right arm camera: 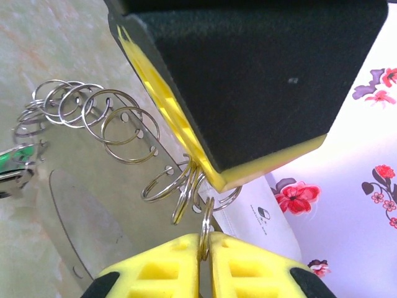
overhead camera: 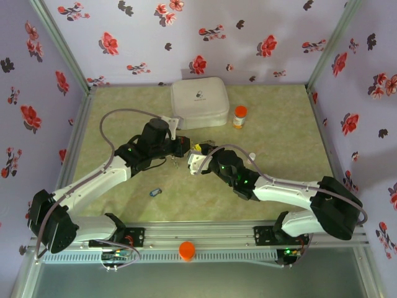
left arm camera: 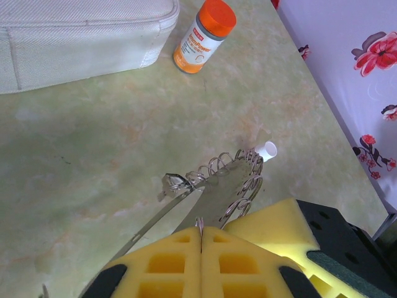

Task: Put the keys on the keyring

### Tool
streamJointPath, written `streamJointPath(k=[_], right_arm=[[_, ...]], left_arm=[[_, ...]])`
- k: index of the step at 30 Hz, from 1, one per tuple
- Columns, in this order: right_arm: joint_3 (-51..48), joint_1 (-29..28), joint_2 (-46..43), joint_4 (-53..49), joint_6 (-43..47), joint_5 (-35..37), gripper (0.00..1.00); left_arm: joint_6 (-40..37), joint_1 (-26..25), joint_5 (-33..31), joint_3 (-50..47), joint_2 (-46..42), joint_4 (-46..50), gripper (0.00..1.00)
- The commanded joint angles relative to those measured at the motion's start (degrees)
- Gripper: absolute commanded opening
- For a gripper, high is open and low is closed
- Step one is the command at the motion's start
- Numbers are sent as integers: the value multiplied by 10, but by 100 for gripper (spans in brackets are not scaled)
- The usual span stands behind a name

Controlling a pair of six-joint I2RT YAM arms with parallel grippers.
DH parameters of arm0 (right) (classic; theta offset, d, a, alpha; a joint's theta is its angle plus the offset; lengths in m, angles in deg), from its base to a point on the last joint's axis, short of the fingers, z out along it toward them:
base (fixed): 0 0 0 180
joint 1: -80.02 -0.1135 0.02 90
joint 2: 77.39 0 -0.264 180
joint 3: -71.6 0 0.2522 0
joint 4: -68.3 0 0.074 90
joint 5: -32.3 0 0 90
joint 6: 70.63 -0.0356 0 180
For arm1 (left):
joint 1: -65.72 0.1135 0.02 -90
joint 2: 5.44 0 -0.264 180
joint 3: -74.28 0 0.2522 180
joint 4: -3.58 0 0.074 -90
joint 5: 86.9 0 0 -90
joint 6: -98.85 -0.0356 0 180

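The keyring (left arm camera: 231, 181) is a thin grey metal band strung with several small split rings, held up over the table between both grippers. My left gripper (left arm camera: 201, 234) is shut, its yellow pads pinching one small ring at the band's near end. My right gripper (right arm camera: 205, 243) is closing on another split ring of the keyring (right arm camera: 68, 186), right under the left gripper's black and yellow finger (right arm camera: 260, 81). A green-headed key (right arm camera: 8, 159) hangs at the band's far end. One blue-headed key (overhead camera: 155, 192) lies loose on the table in front of the left arm.
A white square case (overhead camera: 200, 102) stands at the back, with an orange-capped pill bottle (overhead camera: 239, 116) to its right. A small white cap-like piece (left arm camera: 267, 149) lies on the table beyond the keyring. Flowered walls close in three sides.
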Motion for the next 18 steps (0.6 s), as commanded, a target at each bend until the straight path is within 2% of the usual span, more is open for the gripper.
streamJointPath(k=[1, 6, 9, 13, 16, 18], right_arm=[[12, -4, -10, 6, -9, -1, 9], [15, -4, -9, 3, -17, -3, 0], [14, -3, -10, 10, -32, -4, 0], [10, 3, -20, 15, -73, -17, 0], [9, 12, -29, 8, -106, -25, 0], [9, 20, -39, -6, -130, -42, 0]], left_arm=[[8, -4, 10, 17, -16, -10, 0], [9, -4, 13, 17, -15, -10, 0], [10, -4, 13, 16, -15, -10, 2], [5, -4, -3, 8, -22, -10, 39], [-8, -4, -39, -4, -39, -10, 52], [-19, -5, -69, -19, -58, -17, 56]])
